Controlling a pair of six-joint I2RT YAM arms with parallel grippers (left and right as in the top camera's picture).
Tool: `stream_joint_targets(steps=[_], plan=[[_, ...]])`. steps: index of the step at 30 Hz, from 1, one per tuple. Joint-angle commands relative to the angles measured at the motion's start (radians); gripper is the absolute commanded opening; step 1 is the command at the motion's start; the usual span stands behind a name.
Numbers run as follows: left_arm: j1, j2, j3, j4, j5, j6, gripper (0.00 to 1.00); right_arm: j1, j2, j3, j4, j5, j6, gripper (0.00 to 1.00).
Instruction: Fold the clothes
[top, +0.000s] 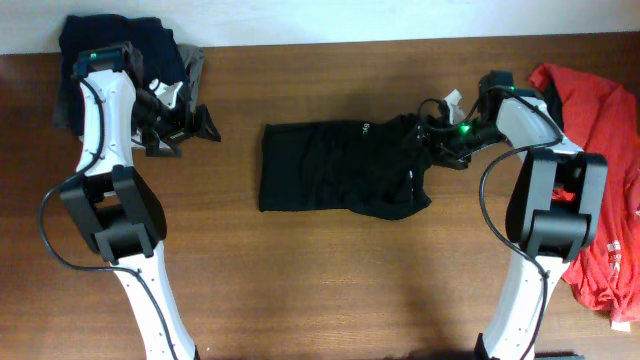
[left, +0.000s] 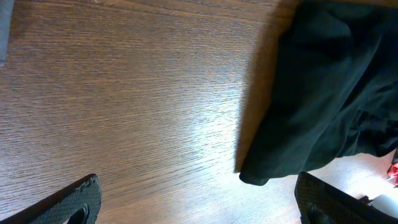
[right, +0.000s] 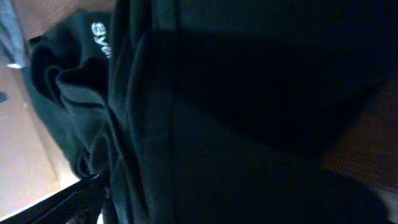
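Observation:
A large black garment (top: 330, 170) with small white lettering (right: 102, 38) lies partly folded mid-table, its right end bunched. My right gripper (top: 442, 133) is at that bunched right end. In the right wrist view black fabric (right: 249, 124) fills the frame. One finger shows at the far lower left, the other is hidden in the dark cloth, and the right gripper's jaws (right: 199, 211) look spread wide. My left gripper (top: 195, 125) is open and empty over bare wood left of the garment. The left wrist view shows the garment's edge (left: 329, 93) beyond the open left gripper (left: 199, 211).
A red garment (top: 600, 150) lies at the table's right edge by the right arm's base. Navy and grey garments (top: 120, 45) are piled at the back left corner. The wooden table (top: 330, 280) shows bare wood in front of the black garment.

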Motion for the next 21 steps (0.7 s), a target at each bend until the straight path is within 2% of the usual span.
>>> stream_joint_targets(steps=[1, 20, 21], plan=[[-0.006, -0.034, 0.013, -0.001, 0.014, -0.002, 0.99, 0.046, 0.068, -0.01, 0.002, -0.032, 0.004, 0.98], [-0.006, -0.034, 0.013, -0.002, 0.015, -0.002, 0.99, 0.101, 0.082, -0.017, 0.014, -0.09, 0.004, 1.0], [-0.006, -0.034, 0.013, -0.002, 0.014, -0.002, 0.99, 0.106, 0.082, -0.017, 0.016, -0.09, 0.004, 0.97]])
